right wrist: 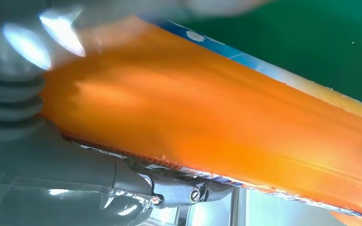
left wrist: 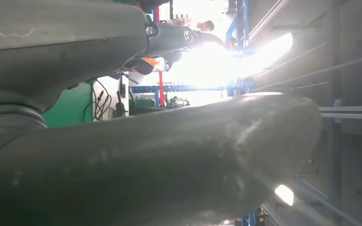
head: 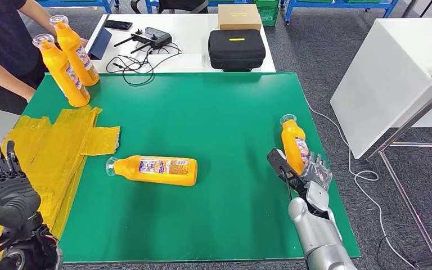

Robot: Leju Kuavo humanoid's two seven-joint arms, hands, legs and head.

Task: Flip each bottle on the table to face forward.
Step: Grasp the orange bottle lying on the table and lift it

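Head view: four bottles | right robot hand [head: 313, 171] grips one bottle [head: 294, 143] | left robot hand [head: 3, 183] spread, empty

Looking like a robotics lab or workshop: blue metal shelving racks [head: 337, 4] are standing at 12 o'clock, a black antenna remote controller [head: 151, 38] is lying on a white worktable [head: 194, 48].

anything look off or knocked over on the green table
One orange bottle lies flat on its side mid-table, while two others stand upright at the far left corner. Wrinkled yellow tape patches the left edge. The right hand grips a fourth bottle.
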